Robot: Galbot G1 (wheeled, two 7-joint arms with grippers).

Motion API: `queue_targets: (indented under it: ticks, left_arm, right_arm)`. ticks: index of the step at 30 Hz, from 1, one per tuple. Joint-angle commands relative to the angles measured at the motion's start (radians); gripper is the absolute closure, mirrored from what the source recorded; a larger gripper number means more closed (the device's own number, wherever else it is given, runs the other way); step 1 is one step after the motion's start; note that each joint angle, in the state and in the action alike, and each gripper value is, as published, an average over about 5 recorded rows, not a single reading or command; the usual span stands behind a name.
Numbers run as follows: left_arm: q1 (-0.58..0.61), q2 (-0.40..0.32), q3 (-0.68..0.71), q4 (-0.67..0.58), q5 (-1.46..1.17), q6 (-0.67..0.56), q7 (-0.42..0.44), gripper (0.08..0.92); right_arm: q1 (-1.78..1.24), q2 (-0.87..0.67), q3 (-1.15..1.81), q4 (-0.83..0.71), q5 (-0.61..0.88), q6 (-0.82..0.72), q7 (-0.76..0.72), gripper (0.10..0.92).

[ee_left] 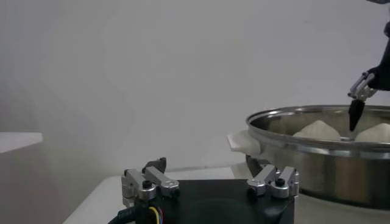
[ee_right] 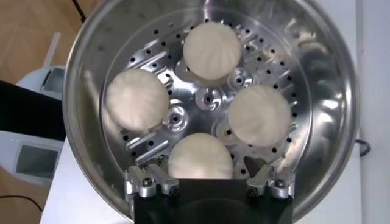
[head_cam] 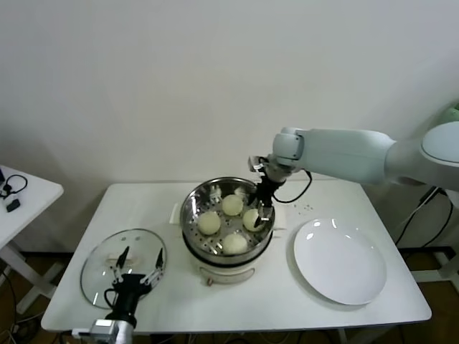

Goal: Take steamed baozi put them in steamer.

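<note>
The steamer (head_cam: 188, 209) stands mid-table, a shiny steel pot with a hole-dotted floor (ee_right: 323, 103). Several cream-white baozi lie in it, apart from one another (head_cam: 209, 222) (head_cam: 232, 205) (head_cam: 251, 218) (head_cam: 234, 244). My right gripper (head_cam: 262, 206) hangs over the pot's right side, open. In the right wrist view its jaws stand wide on either side of the nearest baozi (ee_right: 200, 156), which rests on the floor. The other baozi (ee_right: 212, 50) (ee_right: 136, 99) (ee_right: 259, 114) sit farther in. My left gripper (head_cam: 140, 266) is parked open at the front left.
A round glass lid (head_cam: 100, 269) lies flat at the front left, under the left gripper. A bare white plate (head_cam: 339, 259) lies to the right of the steamer. A small white side table (head_cam: 29, 190) stands at the far left.
</note>
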Motion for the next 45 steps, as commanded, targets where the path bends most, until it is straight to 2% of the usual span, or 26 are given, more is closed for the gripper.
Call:
queue_targets:
  ticks: [1, 10, 22, 27, 37, 40, 45]
  left_arm:
    - [-0.006, -0.006, 0.007, -0.002, 0.008, 0.004, -0.007, 0.177]
    - [-0.036, -0.013, 0.013, 0.006, 0.011, 0.012, -0.013, 0.177]
    - [-0.083, -0.008, -0.008, 0.010, 0.004, 0.031, -0.017, 0.177]
    - [-0.093, -0.011, -0.001, 0.008, 0.015, 0.035, -0.019, 0.177]
    - [-0.083, -0.016, -0.011, 0.004, 0.029, 0.023, -0.015, 0.177]
    - [-0.079, -0.020, -0.013, 0.002, 0.037, 0.017, -0.012, 0.177]
    - [-0.071, -0.028, -0.003, -0.002, 0.051, 0.015, -0.015, 0.177]
  right_arm:
    - [0.068, -0.024, 0.022, 0.017, 0.058, 0.015, -0.006, 0.203]
    - [0.050, -0.183, 0.173, 0.111, 0.024, 0.032, 0.137, 0.203]
    - [-0.130, -0.444, 0.426, 0.252, -0.153, 0.061, 0.302, 0.203]
    - [-0.362, -0.561, 0.752, 0.286, -0.298, 0.076, 0.349, 0.203]
    - [-0.933, -0.706, 1.346, 0.413, -0.391, 0.135, 0.446, 0.203]
    - [-1.163, -0.682, 1.587, 0.459, -0.434, 0.157, 0.491, 0.203]
    - [-1.512, -0.546, 1.966, 0.514, -0.505, 0.196, 0.531, 0.203]
